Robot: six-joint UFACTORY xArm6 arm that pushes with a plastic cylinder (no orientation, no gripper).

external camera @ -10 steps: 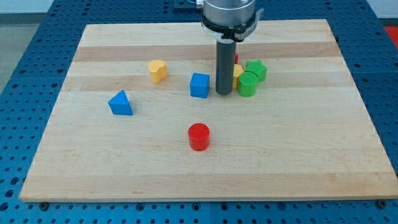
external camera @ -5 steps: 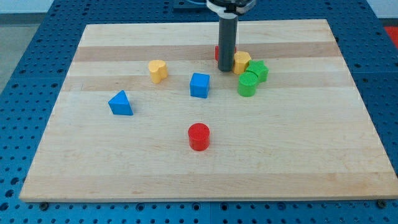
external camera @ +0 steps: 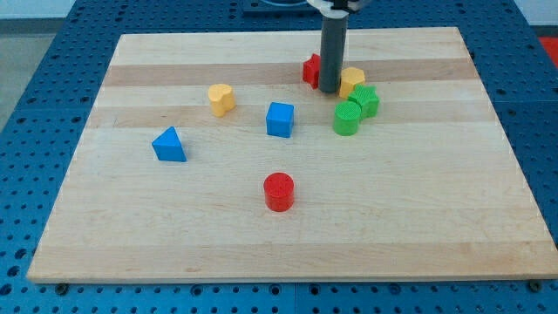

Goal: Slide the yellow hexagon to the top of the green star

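The yellow hexagon (external camera: 352, 80) lies near the view's top, touching the upper left of the green star (external camera: 364, 100). My tip (external camera: 329, 91) stands just left of the hexagon, against its side, between it and a red block (external camera: 310, 70). A green cylinder (external camera: 346, 119) sits below the hexagon, touching the star's lower left.
A blue cube (external camera: 280, 119) lies left of the green cylinder. A yellow heart-like block (external camera: 221, 98) sits further left. A blue triangle (external camera: 169, 145) is at the left. A red cylinder (external camera: 279, 191) is lower centre. All rest on the wooden board (external camera: 436, 201).
My tip has moved up and slightly right, from beside the blue cube to the hexagon's left side. The yellow hexagon has shifted a little up and right.
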